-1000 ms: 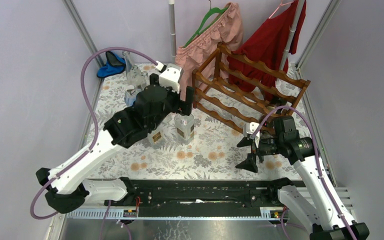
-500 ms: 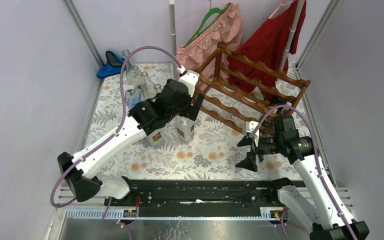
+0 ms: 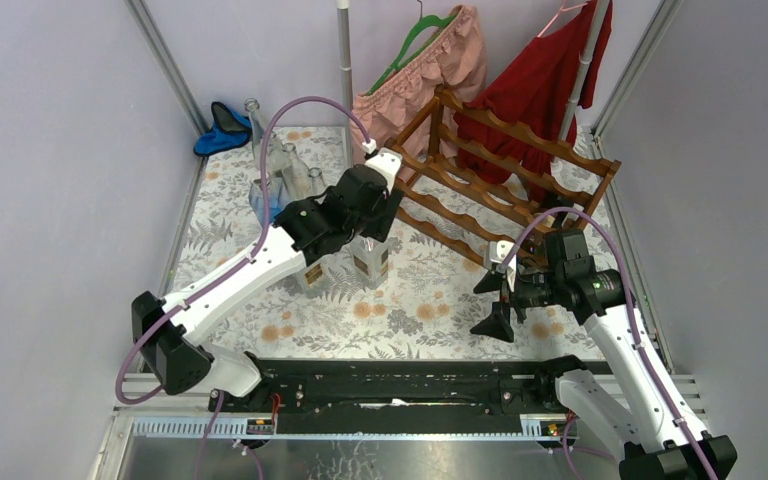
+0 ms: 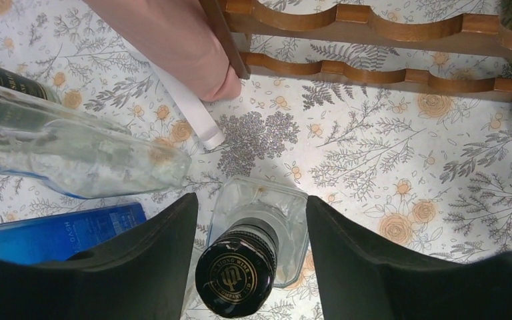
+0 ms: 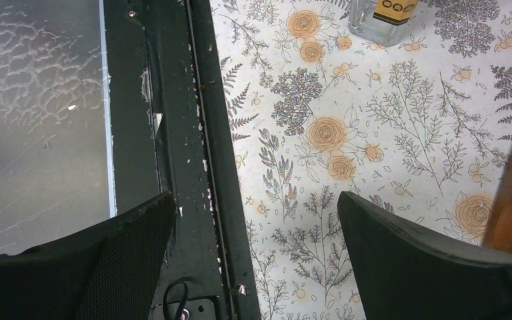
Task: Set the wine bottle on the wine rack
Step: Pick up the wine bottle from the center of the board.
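Straddling wine bottle point(image 4: 235, 278) with left tool point(image 4: 250, 198) spread apart, near wine rack point(image 4: 373, 30). Holding right tool point(image 5: 257, 197) apart above counter point(image 5: 387, 120).

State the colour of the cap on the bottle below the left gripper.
Black, with pale lettering ringing an emblem; the cap shows best in the left wrist view.

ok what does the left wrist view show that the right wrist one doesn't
Left wrist only: a black-capped bottle between the fingers of the open left gripper, wavy rails of the rack, a clear bottle at left. Right wrist only: the open right gripper, the black base rail, a metal sheet. Both: the floral cloth.
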`<action>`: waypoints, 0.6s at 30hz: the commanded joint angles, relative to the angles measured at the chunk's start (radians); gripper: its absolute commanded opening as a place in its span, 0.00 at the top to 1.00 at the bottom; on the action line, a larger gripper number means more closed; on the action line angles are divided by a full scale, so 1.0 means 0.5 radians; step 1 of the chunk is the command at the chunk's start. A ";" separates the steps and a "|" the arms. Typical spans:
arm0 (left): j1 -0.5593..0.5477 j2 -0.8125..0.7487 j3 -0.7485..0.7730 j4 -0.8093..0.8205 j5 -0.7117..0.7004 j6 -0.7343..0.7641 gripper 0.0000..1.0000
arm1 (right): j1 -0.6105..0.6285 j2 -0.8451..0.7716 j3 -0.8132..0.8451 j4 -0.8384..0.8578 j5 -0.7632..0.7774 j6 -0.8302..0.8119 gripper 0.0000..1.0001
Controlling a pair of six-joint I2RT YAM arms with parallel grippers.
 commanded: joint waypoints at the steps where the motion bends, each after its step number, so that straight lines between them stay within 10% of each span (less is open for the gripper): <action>1: 0.014 0.028 -0.017 -0.039 0.027 -0.030 0.35 | 0.006 -0.012 0.073 0.001 -0.014 -0.006 0.00; 9: 0.014 0.070 0.038 -0.126 0.036 -0.032 0.45 | 0.007 -0.023 0.071 0.002 -0.011 -0.006 0.00; 15: 0.014 0.056 0.044 -0.115 0.061 -0.025 0.98 | 0.007 -0.020 0.065 0.024 -0.010 0.018 0.00; 18: 0.011 0.023 0.039 -0.071 0.135 -0.018 1.00 | 0.005 -0.020 0.056 0.043 -0.002 0.037 0.00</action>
